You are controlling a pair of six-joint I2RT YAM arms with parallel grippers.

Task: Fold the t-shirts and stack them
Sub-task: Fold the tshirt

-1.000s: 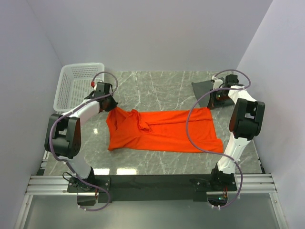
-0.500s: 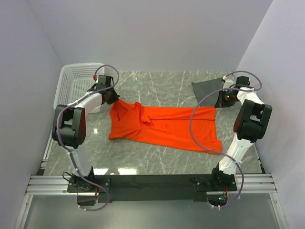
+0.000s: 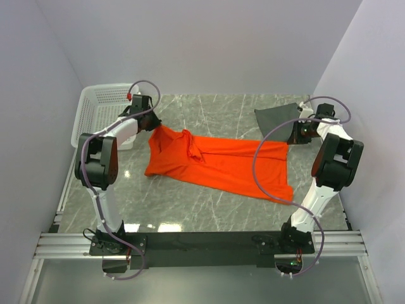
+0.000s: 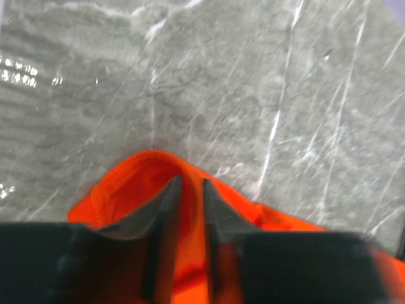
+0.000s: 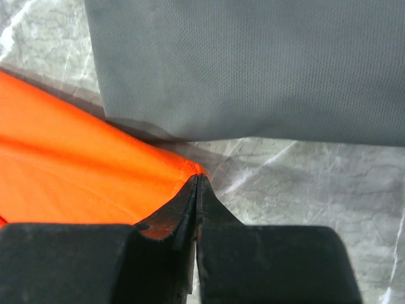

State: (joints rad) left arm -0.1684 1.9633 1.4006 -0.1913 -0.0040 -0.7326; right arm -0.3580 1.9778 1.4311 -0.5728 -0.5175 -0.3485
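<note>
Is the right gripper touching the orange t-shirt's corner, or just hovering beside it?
Touching. The right wrist view shows the right gripper pinched shut on the orange t-shirt, whose corner runs straight into the closed tips.

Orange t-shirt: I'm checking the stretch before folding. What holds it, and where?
The left end effector seems to pinch the orange t-shirt at its hemmed left end; the right end effector pinches its far right corner.

Bright even light, pale glare on the table (image 3: 215, 212), blurry wrist-view jaws.
</note>
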